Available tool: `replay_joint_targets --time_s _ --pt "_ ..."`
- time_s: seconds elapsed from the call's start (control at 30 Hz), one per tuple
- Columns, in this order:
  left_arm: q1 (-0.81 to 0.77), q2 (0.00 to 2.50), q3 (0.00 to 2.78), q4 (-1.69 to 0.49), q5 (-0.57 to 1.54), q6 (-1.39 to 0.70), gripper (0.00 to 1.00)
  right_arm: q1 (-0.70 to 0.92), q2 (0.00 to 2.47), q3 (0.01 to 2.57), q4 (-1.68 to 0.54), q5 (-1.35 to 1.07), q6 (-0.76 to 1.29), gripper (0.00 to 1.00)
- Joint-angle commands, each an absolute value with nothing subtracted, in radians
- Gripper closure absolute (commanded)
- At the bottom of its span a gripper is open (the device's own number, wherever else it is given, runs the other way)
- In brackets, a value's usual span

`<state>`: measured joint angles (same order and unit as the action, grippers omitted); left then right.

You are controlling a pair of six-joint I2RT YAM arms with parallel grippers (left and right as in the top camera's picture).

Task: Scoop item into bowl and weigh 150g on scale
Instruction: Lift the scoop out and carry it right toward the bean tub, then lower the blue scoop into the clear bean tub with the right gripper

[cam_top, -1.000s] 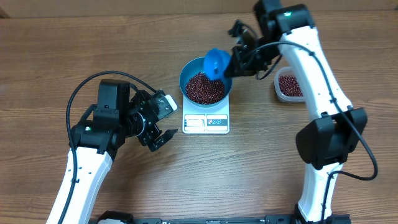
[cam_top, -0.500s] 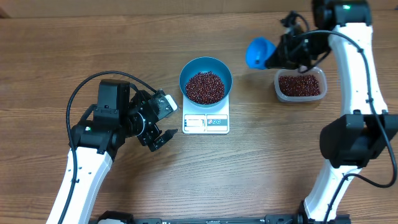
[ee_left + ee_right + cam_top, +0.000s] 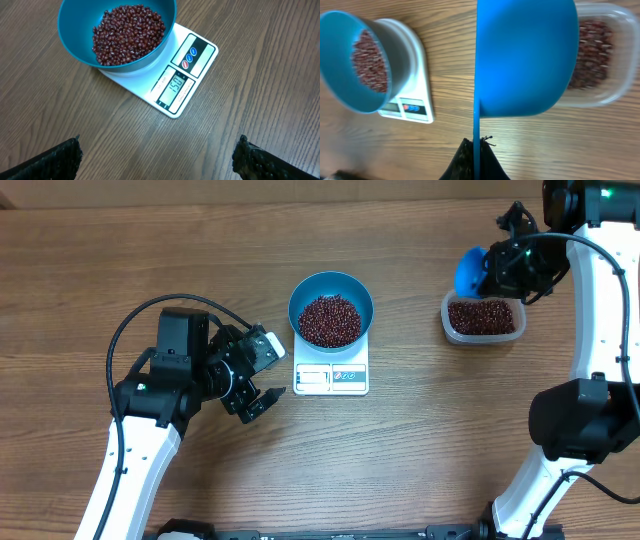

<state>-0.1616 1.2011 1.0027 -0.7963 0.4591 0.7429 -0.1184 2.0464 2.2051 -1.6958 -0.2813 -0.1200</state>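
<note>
The teal-blue bowl [image 3: 331, 283] stands on the white scale [image 3: 331, 376] and holds a heap of red-brown beans [image 3: 329, 320]. In the left wrist view the bowl [image 3: 75, 40] and scale [image 3: 186, 75] lie ahead, and the display reads about 150. My left gripper [image 3: 262, 402] is open, high over bare wood to the left of the scale, with nothing between its fingertips [image 3: 65, 157]. My right gripper [image 3: 498, 270] is shut on the handle of a blue scoop [image 3: 468, 270], which hangs at the left end of the clear tub [image 3: 484, 318]. The scoop [image 3: 525, 60] covers the upper middle of the right wrist view.
The clear plastic tub [image 3: 602, 60] at the right holds more beans. The left arm's black cable loops over the table at the left. Both arm bases sit along the front edge.
My right arm has carried the blue scoop from over the bowl rightward to the tub. The left arm, bowl and scale have not moved.
</note>
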Motion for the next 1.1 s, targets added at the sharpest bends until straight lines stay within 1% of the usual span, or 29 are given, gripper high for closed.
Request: replay_joint_targets --time_s 0.0,0.17,0.37,0.7,1.07 --pt "-0.157 1.207 0.997 -0.796 0.461 0.762 0.01 -0.133 2.012 2.234 -1.694 -0.191 -0.106 0.96" --pt "-0.157 1.207 0.997 -0.797 0.461 0.762 0.0 -0.155 2.012 2.234 -1.694 -0.151 -0.105 0.96" --pt "-0.157 1.207 0.997 -0.797 0.461 0.762 0.0 -0.165 2.012 2.234 -1.694 -0.041 -0.105 0.96" --pt "-0.157 1.207 0.997 -0.796 0.461 0.762 0.01 -0.136 2.012 2.233 -1.694 0.08 -0.105 0.96" --pt "-0.157 1.207 0.997 -0.797 0.461 0.762 0.0 -0.112 2.012 2.233 -1.694 0.159 -0.105 0.96"
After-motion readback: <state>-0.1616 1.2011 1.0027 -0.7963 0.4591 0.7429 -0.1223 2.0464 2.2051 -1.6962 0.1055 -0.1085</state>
